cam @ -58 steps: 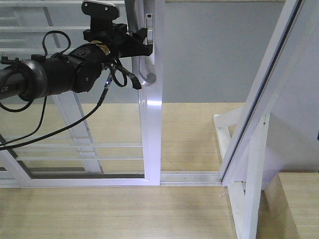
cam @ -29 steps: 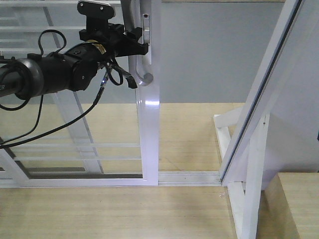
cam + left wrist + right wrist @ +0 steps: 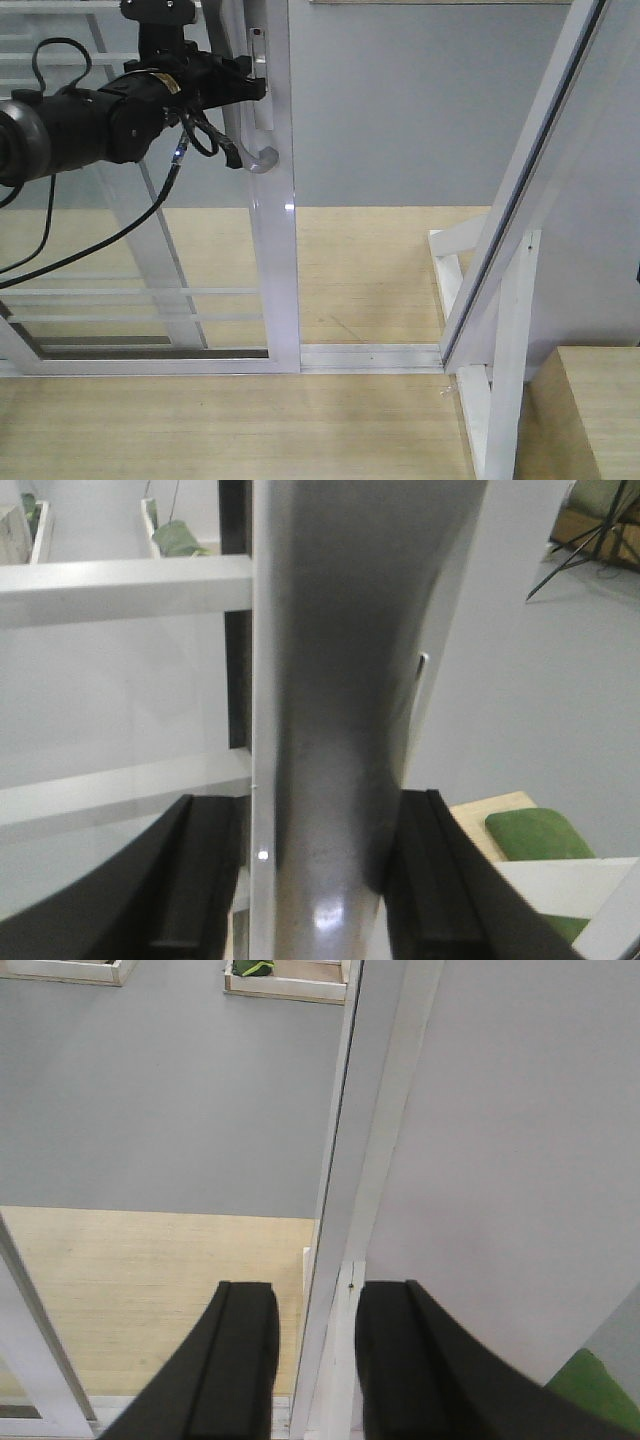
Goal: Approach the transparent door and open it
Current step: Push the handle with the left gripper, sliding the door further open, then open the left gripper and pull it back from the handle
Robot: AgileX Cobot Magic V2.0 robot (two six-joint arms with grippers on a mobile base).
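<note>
The transparent door [image 3: 276, 250] is a white-framed glass panel with thin horizontal bars, standing on the left of the front view. Its curved grey handle [image 3: 262, 158] sits on the right stile. My left gripper [image 3: 243, 88] is around that handle, up near its top. In the left wrist view the grey handle [image 3: 340, 730] is between the black fingers [image 3: 200, 880], against the right one, with a gap at the left one. A gap of bare floor lies between the door's stile and the slanted white jamb [image 3: 530, 170]. My right gripper [image 3: 315, 1360] is open and holds nothing, with the jamb [image 3: 345, 1210] beyond it.
A white floor track [image 3: 370, 355] runs from the door to the jamb's braced white foot [image 3: 500, 380]. A wooden box [image 3: 600, 410] stands at the lower right. A second white-framed glass panel [image 3: 135, 220] stands behind the door on the left. A black cable [image 3: 110, 240] hangs from the left arm.
The left gripper has moved left with the handle in it, and the door has slid left along the track. The gap to the jamb is wider.
</note>
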